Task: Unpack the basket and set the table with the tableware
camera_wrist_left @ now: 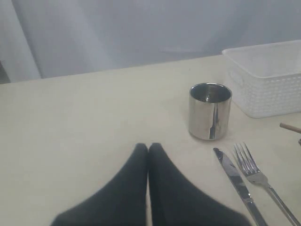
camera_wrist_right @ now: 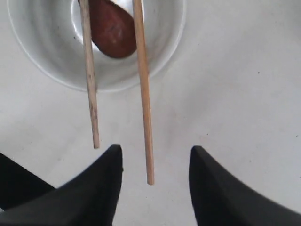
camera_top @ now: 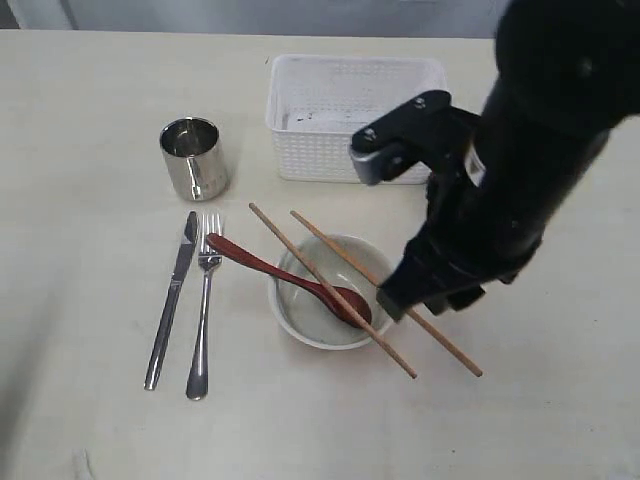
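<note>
The white basket (camera_top: 355,115) stands at the back of the table (camera_top: 90,250) and looks empty. A steel cup (camera_top: 193,157) stands left of it, with a knife (camera_top: 172,300) and fork (camera_top: 205,305) side by side below. The off-white bowl (camera_top: 283,322) holds the reddish-brown spoon (camera_top: 290,280). Two chopsticks (camera_top: 300,258) (camera_top: 335,247) lie across the bowl's rim. My right gripper (camera_wrist_right: 155,150) is open just right of the bowl, and the end of one chopstick (camera_wrist_right: 143,94) lies below its fingers, untouched. My left gripper (camera_wrist_left: 148,147) is shut and empty, well away from the cup (camera_wrist_left: 209,111).
The black right arm (camera_top: 520,150) covers the table's right side and part of the basket's front corner. In the left wrist view the knife (camera_wrist_left: 235,181) and fork (camera_wrist_left: 256,174) lie in front of the steel cup.
</note>
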Motion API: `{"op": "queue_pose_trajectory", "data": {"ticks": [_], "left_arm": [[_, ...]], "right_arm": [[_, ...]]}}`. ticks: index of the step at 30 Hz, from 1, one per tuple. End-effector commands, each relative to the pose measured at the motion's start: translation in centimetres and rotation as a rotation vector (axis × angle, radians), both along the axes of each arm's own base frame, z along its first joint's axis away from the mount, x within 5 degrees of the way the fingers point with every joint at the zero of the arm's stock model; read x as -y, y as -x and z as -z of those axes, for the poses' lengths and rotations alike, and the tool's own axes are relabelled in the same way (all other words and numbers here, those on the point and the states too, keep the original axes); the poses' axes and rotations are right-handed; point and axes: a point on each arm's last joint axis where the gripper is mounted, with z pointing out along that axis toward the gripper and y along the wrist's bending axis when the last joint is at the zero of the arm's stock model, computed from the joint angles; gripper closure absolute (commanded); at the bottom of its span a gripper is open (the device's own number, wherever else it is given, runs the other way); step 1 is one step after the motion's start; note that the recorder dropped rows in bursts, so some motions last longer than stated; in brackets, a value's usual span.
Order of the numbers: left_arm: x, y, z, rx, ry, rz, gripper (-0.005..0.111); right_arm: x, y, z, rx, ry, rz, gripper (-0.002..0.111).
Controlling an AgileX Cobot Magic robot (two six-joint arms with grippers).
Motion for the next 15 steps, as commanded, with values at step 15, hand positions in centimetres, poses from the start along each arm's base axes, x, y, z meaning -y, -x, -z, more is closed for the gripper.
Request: {"op": "queue_pose_trajectory", "data": {"ticks": [15], "left_arm": [[0.0, 0.0, 0.0, 0.009, 0.000, -0.001, 0.107]], "right_arm": [[3.1, 3.4, 4.5, 0.061, -0.084, 0.002, 0.064]]}}
